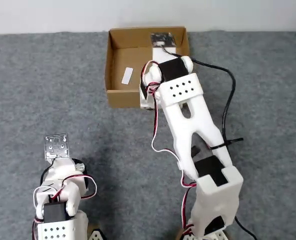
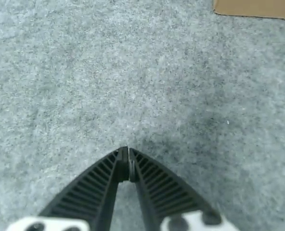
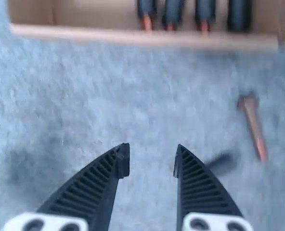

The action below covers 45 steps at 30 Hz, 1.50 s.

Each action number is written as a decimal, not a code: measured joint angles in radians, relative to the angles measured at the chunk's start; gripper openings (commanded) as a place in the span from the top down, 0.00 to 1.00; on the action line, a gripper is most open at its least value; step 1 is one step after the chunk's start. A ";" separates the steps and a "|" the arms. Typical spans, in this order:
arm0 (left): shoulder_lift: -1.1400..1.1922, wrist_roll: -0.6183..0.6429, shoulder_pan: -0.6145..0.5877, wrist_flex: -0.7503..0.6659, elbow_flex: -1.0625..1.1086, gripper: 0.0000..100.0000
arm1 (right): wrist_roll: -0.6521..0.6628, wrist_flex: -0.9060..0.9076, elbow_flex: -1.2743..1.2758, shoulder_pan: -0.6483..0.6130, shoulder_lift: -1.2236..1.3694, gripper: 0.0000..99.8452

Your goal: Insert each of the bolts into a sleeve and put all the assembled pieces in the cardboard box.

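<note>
Left arm: low at near left of grey tabletop, well apart from cardboard box. Left jaws: closed, tips touching, nothing between, over bare carpet; box corner at far edge of left wrist view.

Right arm: extended to front right corner of box. Right jaws: apart, medium gap, holding nothing, above tabletop just outside box front wall.

Just behind that wall, inside box: row of four dark sleeves, copper bolt tips poking from three. White label: flat on box floor, toward its left side in high view.

Loose bolt: flat on tabletop outside box, head end toward box, beyond right jaws. Dark blurred piece: on tabletop just beside one right fingertip, near loose bolt; cannot tell what.
</note>
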 measured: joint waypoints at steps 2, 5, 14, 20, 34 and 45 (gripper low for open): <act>0.000 0.002 0.000 0.000 0.000 0.99 | -0.063 0.005 0.015 0.003 -0.025 0.85; 0.000 0.002 0.000 0.000 0.000 0.99 | -0.112 0.006 0.081 0.000 -0.089 0.85; 0.000 0.002 0.000 0.000 0.000 0.99 | -0.265 0.008 0.445 0.000 -0.308 0.85; 0.000 0.002 0.000 0.000 0.000 0.99 | -0.396 -0.011 0.585 0.072 -0.293 0.85; 0.000 0.002 0.000 0.000 0.000 0.99 | -0.459 -0.181 0.612 0.170 0.002 0.85; 0.000 0.002 0.000 0.000 0.000 0.99 | -0.459 -0.235 0.609 0.276 0.178 0.93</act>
